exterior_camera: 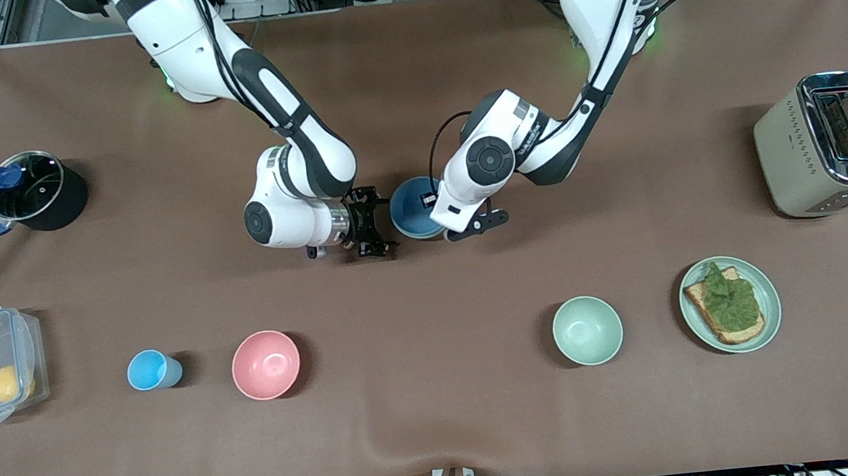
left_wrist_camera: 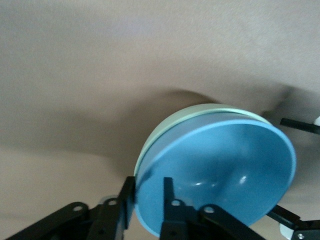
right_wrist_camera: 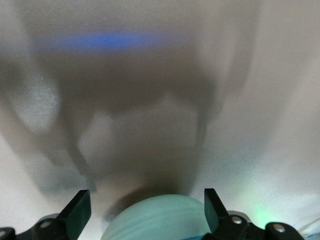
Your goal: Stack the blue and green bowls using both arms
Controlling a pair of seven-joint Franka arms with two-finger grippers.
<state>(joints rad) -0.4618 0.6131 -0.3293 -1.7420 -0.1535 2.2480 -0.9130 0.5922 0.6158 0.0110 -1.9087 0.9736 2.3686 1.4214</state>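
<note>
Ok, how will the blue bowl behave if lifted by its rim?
The blue bowl, its rim between the left gripper's opening fingers, looks rigid and thin-walled, so probably light. It sits tilted inside the green bowl, which the open right gripper straddles; smooth walls may let the two slip apart. Being round, it could roll once released.

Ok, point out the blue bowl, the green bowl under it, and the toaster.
blue bowl [left_wrist_camera: 235,165]: left wrist view, on its inner wall.
green bowl [left_wrist_camera: 192,111]: left wrist view, on the pale rim showing around the blue bowl.
toaster [exterior_camera: 789,156]: front view, on its cream side panel.
</note>
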